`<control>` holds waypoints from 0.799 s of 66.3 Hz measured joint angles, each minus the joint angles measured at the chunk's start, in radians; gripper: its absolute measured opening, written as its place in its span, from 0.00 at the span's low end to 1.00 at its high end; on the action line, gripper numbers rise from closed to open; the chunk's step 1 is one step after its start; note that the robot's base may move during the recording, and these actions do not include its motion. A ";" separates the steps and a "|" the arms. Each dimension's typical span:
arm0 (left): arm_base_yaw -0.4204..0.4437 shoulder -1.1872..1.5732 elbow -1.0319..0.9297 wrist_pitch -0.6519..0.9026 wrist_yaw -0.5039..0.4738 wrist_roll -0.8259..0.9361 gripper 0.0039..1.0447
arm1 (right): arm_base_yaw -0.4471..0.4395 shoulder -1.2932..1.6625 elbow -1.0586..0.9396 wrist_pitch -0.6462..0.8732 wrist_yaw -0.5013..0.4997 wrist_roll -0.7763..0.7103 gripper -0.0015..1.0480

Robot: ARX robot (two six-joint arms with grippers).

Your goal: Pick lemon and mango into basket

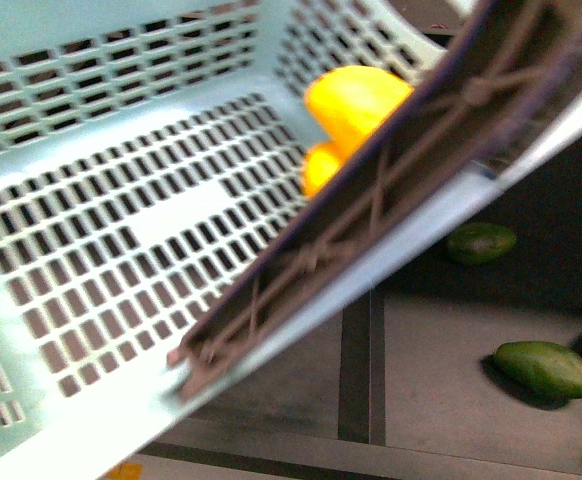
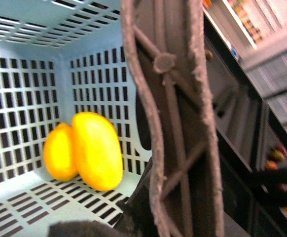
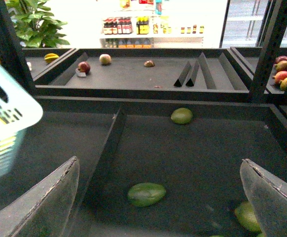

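The work surface is a dark grey counter [image 3: 193, 158] split into shallow bins by raised dividers. Behind it in the right wrist view a second tier of the same dark bins is seen, and beyond that a brightly lit shop interior with a shelf of bottles [image 3: 128, 24] and a leafy plant [image 3: 35, 22].

One basket [image 1: 121, 250] is present. It is seen tilted and very close in the front view, with its brown ribbed handle [image 1: 391, 190] crossing the frame diagonally. Two yellow-orange fruits lie inside the basket, touching each other, against a slotted wall in one corner: the mango [image 2: 96, 150], the longer of the two, and the lemon [image 2: 59, 152], the smaller one, partly hidden behind the mango.

Outside the basket, three dark green oval fruits [image 1: 543, 368] are counted on the counter in the front view, all well apart from the basket.

The right gripper [image 3: 158, 207] is held wide open and empty above the counter, beside the basket, whose corner shows at the edge of that view. The left gripper's own jaws are not shown clearly in any view; the handle fills the left wrist view, and the lifted basket shows that the handle is clamped.
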 joint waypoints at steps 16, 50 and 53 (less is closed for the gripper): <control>0.123 0.257 0.181 0.030 0.067 -0.199 0.04 | 0.000 0.000 0.000 0.000 0.000 0.000 0.92; 0.257 0.576 0.257 0.198 0.122 -0.428 0.04 | 0.000 0.000 0.000 0.000 0.000 0.000 0.92; 0.260 0.593 0.257 0.212 0.144 -0.430 0.04 | 0.000 0.000 0.000 0.000 0.000 0.000 0.92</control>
